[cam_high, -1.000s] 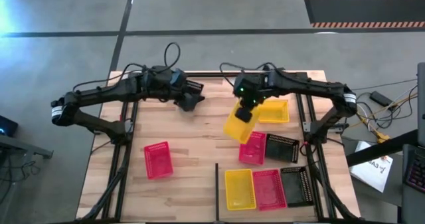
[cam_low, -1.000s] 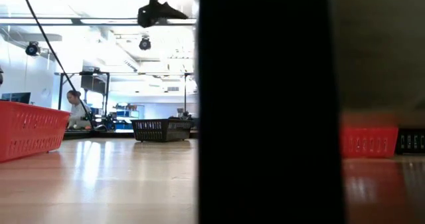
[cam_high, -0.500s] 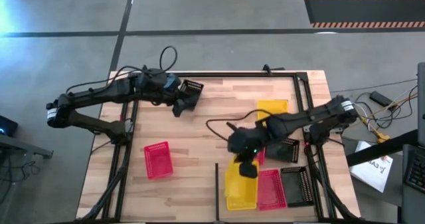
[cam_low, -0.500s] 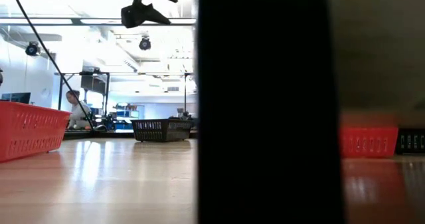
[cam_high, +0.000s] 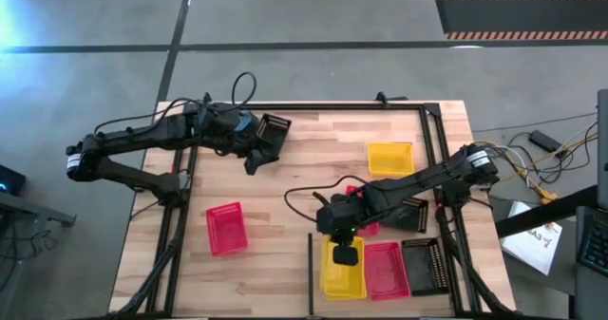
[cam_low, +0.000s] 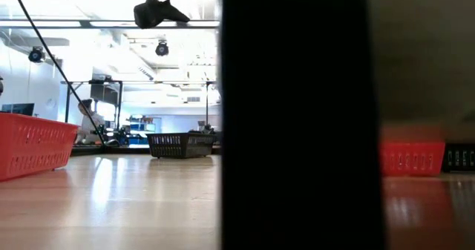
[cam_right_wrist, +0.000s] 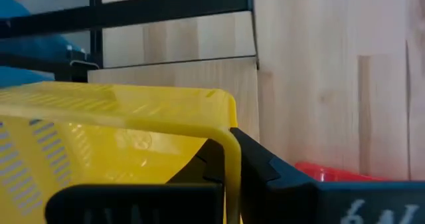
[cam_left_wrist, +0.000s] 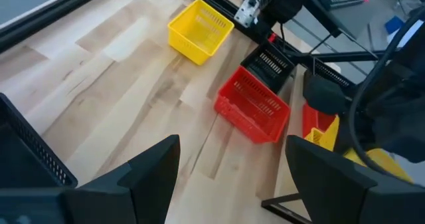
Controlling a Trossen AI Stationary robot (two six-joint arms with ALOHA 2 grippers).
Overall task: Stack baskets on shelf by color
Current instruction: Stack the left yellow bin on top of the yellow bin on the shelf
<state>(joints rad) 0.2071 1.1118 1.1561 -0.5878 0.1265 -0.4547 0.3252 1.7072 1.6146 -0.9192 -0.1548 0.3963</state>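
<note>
Right tool (cam_high: pixel 348 256): I'm pinching the yellow basket (cam_high: pixel 342 268) by its rim, clenched.
Feel: light, stiff, slippery plastic.
Left tool (cam_high: pixel 253 160): hanging released.

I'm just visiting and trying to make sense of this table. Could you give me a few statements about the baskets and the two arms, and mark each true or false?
1. The right gripper is shut on the rim of a yellow basket. True.
2. The left gripper holds a pink-red basket. False: its fingers are open and empty, with a black basket beside it.
3. A pink-red basket lies alone on the table's left half. True.
4. Another yellow basket is stacked on the shelf. False: it sits alone near the table's far right.
</note>
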